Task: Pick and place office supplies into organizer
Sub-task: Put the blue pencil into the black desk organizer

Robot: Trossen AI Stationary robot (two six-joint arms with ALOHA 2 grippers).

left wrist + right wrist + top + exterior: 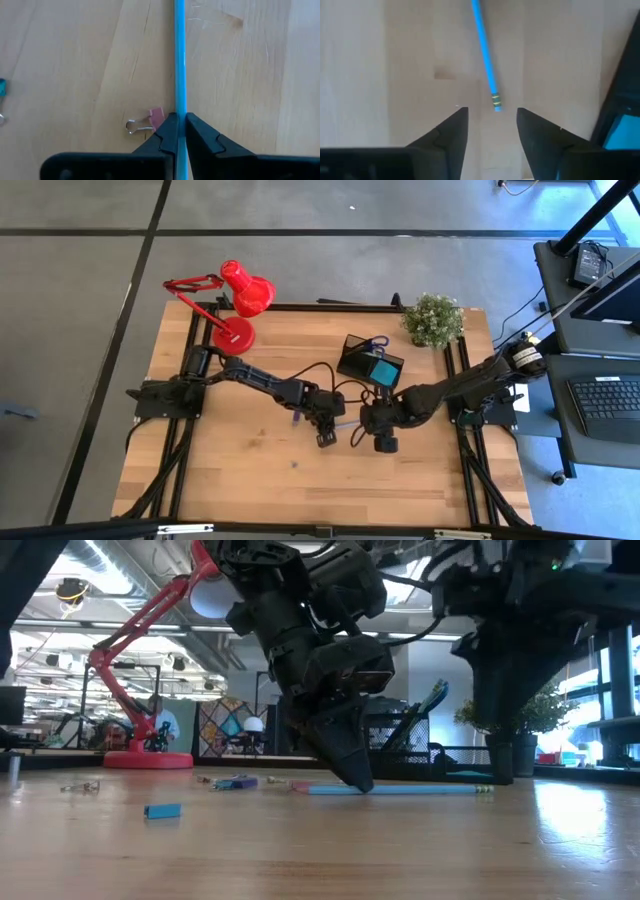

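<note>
1. Right now the left gripper (179, 131) is down on the worktop (240, 480), close to the middle. Its jaws are squeezed narrow on a thin blue pencil (179, 60).
2. The blue pencil lies flat on the wood. In the low view it runs long-ways across the worktop, from the left gripper toward the right edge, and its eraser end (496, 102) points at the right arm.
3. The right gripper (492, 127) sits just beside that end, with its jaws partly open and nothing in them. The eraser tip lies just in front of the gap, and the pencil leans a little to one side from there.
4. The organizer (368, 360) stands toward the back edge of the worktop, near the green plant (434, 318). A teal pad and blue-handled scissors already sit in it.
5. The left arm has the pencil, so I think it should lift it and carry it back to the organizer.
6. Tiny clips and a small blue bit (162, 810) lie on the wood, well apart from the organizer.
</note>
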